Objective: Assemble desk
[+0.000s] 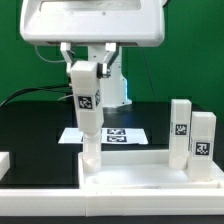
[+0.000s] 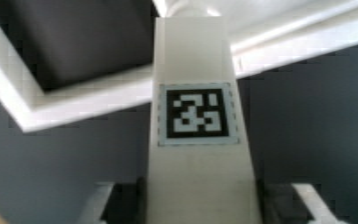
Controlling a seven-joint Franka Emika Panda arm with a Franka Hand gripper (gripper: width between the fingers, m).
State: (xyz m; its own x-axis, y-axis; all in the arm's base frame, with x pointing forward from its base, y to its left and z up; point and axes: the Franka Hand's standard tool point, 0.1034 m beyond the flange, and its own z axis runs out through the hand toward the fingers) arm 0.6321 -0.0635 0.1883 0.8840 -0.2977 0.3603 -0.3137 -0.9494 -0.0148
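1. At the panel's (image 1: 150, 168) near corner on the exterior view's left, my leg (image 1: 86, 105) hangs upright above its socket.
2. My gripper (image 2: 201, 205) is closed partway around this leg.
3. I should keep it straight and lower it gently.
4. Two more legs (image 1: 192, 135) wait at right.

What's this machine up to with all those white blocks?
It is putting a small desk together. The gripper is shut on a white square leg and holds it upright over a corner of the white desk panel; the leg is not yet seated in its socket. Two more legs stand at the exterior view's right of the panel. A marker board lies behind.
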